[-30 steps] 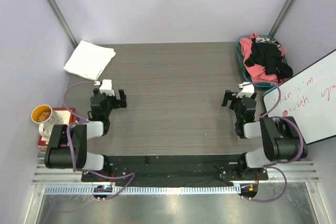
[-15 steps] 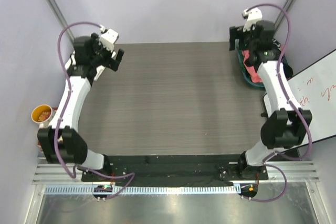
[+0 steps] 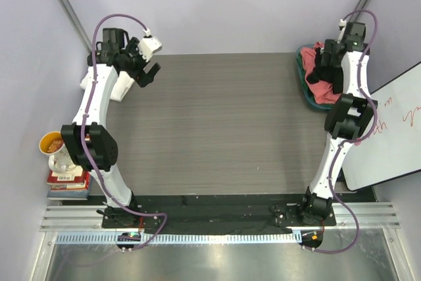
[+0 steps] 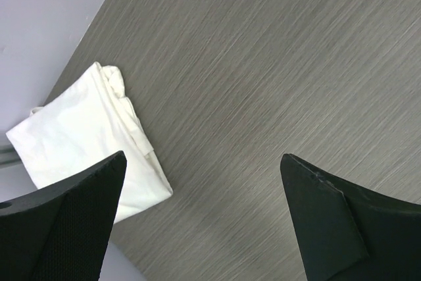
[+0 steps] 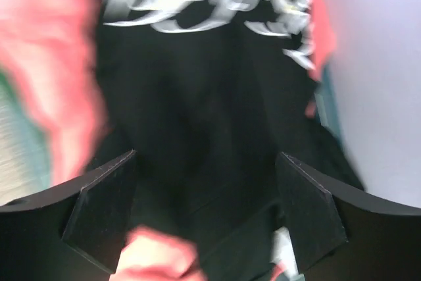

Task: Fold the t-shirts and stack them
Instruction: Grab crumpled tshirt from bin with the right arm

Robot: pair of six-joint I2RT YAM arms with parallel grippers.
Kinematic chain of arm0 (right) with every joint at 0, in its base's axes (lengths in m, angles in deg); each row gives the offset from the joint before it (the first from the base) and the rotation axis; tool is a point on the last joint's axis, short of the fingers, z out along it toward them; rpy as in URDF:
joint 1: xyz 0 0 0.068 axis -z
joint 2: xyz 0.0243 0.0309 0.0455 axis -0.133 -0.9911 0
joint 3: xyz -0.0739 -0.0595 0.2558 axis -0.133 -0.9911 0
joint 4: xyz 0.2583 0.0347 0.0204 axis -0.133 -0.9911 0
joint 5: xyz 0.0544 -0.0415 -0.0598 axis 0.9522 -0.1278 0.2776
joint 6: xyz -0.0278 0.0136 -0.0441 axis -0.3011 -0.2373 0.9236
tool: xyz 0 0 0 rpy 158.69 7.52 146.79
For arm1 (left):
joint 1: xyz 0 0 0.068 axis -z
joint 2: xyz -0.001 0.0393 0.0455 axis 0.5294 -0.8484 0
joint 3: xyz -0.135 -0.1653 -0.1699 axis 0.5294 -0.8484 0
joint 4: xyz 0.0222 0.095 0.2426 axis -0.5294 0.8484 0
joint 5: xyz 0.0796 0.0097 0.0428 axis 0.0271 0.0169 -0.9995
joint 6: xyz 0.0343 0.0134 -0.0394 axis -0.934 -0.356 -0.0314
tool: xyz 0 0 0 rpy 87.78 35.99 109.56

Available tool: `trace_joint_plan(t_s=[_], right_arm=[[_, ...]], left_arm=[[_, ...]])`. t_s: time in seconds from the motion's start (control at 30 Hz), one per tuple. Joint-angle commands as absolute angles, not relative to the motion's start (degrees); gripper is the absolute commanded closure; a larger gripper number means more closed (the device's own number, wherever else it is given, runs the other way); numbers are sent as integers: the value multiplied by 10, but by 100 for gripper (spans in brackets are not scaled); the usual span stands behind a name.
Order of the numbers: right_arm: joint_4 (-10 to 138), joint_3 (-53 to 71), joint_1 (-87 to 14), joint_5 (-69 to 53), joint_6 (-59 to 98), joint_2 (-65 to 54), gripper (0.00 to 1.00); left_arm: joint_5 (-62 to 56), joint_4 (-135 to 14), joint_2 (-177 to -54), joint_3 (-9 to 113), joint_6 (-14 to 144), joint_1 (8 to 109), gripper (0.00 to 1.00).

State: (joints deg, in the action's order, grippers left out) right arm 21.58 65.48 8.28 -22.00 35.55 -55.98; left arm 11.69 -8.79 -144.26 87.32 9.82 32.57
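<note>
Left tool (image 4: 202,157): released; white t-shirt (image 4: 79,136) lies folded on the surface (image 4: 263,64) beside one finger. Right tool (image 5: 205,156): closing over the black t-shirt (image 5: 191,97); only its wrist view shows white script, blurred, unreadable.

t-shirts 3 (white (image 4: 79,136), black (image 5: 197,97), coral (image 3: 320,91)) | claws 2 (left (image 4: 202,157), right (image 5: 205,154)) | bin (image 3: 302,77) 1 | whiteboard (image 3: 388,129) 1 | cup (image 3: 52,144) 1

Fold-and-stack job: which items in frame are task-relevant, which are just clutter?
Job:
white t-shirt, folded
black t-shirt and coral-pink t-shirt, heaped in the teal basket

Clutter:
whiteboard
cup
books
</note>
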Motion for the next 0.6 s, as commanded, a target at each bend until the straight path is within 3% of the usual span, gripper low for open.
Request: trace_joint_plan(t_s=[0.0, 0.03, 0.13, 0.27, 0.33, 0.57], right_arm=[[171, 756, 103, -250, 335, -579, 11], [171, 755, 105, -251, 343, -582, 11], [171, 726, 109, -239, 344, -586, 28], [168, 721, 107, -231, 338, -587, 87], [168, 728, 105, -234, 339, -582, 99], [225, 745, 62, -272, 375, -522, 99]], left_arm=[[134, -81, -1427, 886, 72, 323, 0], [133, -87, -1424, 878, 73, 324, 0], [133, -99, -1414, 852, 74, 327, 0], [130, -113, -1405, 836, 78, 330, 0], [132, -111, -1405, 835, 82, 331, 0], [134, -149, -1404, 824, 120, 342, 3]])
